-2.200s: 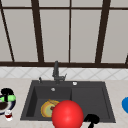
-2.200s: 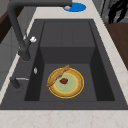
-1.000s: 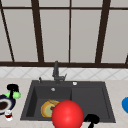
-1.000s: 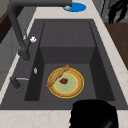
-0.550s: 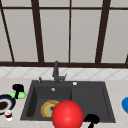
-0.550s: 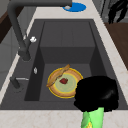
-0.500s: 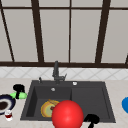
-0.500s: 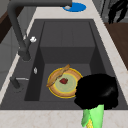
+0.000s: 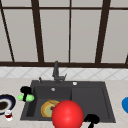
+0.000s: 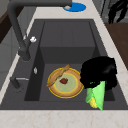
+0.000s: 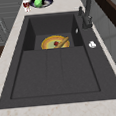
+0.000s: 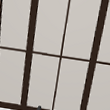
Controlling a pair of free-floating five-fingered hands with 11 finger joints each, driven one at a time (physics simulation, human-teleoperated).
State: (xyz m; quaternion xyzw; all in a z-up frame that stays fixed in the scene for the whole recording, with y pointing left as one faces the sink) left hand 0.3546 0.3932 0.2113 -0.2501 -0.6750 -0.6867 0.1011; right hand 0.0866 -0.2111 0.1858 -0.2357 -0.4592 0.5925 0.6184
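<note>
1. Corn cob [image 9: 26,98], green husk with yellow kernels showing at one end in the left side view [image 10: 96,96]. It is off the counter and in the air at the left end of the sink, between the dark bowl and the basin. It touches nothing but the hand. Judging by that, the pick-up is done and no put-down has happened.
2. Sink [image 9: 95,84]: dark, with a deep basin on the left and a shallower part on the right. The faucet [image 9: 56,72] stands on the far rim.
3. Red ball [image 9: 67,114]: sits at the near edge and covers part of the basin in the front view.
4. Left hand [image 9: 25,91]: clenched round the corn cob, which lies level in it.
5. Yellow plate [image 10: 65,82]: lies flat on the floor of the left basin. A wooden utensil [image 10: 58,75] lies across it and a small red scrap [image 10: 64,80] sits at its centre. The corn cob is not on it.
6. Dark bowl [image 9: 5,102]: on the left counter, just beside the held corn cob.
7. Blue plate [image 9: 125,104]: on the right counter, well apart from both hands.
8. Right hand [image 9: 91,119]: in the air at the sink's near rim, right of the red ball. Can't tell how its fingers are set.
9. Small glass [image 9: 8,115]: has red in it, sits near-side of the dark bowl.
</note>
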